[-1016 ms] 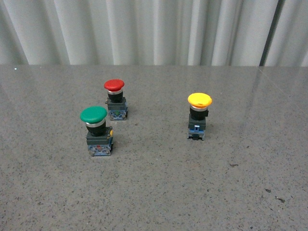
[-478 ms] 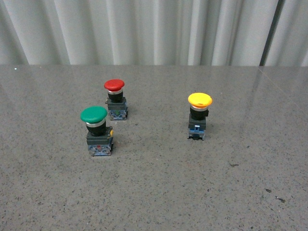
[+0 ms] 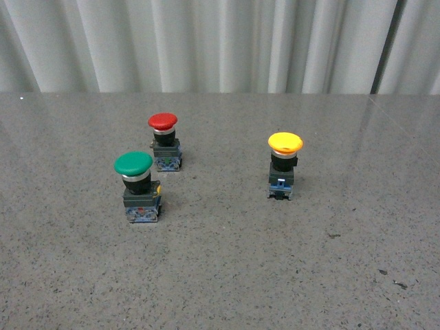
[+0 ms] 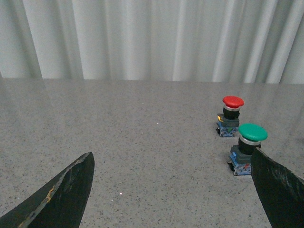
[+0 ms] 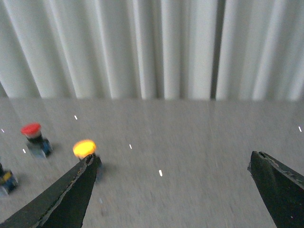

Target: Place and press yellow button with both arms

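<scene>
The yellow button stands upright on the grey table, right of centre in the front view, with its yellow cap, silver collar and black body over a blue-grey base. It shows blurred in the right wrist view, just behind one finger. My right gripper is open and empty, well short of it. My left gripper is open and empty above bare table. Neither arm shows in the front view.
A green-capped button and a red-capped button stand left of the yellow one; both also show in the left wrist view, green and red. A white pleated curtain closes the table's far edge.
Nothing has moved in the front view; the three buttons stand where they were.
</scene>
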`<state>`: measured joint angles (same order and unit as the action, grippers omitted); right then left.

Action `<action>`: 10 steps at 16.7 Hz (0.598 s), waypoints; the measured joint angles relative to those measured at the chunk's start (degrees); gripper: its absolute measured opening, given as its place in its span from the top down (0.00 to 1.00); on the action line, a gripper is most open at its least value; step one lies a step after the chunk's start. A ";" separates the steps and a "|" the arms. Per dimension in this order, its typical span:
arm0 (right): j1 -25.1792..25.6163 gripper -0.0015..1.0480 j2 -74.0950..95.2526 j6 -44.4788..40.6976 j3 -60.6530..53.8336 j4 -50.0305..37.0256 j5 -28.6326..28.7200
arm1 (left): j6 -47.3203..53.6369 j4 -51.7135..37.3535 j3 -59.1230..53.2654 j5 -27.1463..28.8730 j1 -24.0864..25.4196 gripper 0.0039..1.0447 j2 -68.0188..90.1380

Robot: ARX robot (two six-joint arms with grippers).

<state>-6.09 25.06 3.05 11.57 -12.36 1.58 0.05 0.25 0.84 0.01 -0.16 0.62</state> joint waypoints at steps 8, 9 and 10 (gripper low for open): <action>-15.50 0.06 60.17 -1.70 35.12 -17.68 -6.25 | 0.00 0.00 0.00 0.00 0.00 0.06 0.00; -16.26 0.06 64.08 -1.62 38.27 -15.63 -7.43 | 0.00 0.00 0.00 0.00 0.00 0.06 0.00; -17.22 0.06 66.97 -1.66 40.41 -14.53 -7.85 | -0.02 0.00 0.00 0.00 0.00 0.06 0.00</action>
<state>-23.31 92.03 1.39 51.99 -26.89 -6.26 0.03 0.25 0.84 0.01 -0.16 0.62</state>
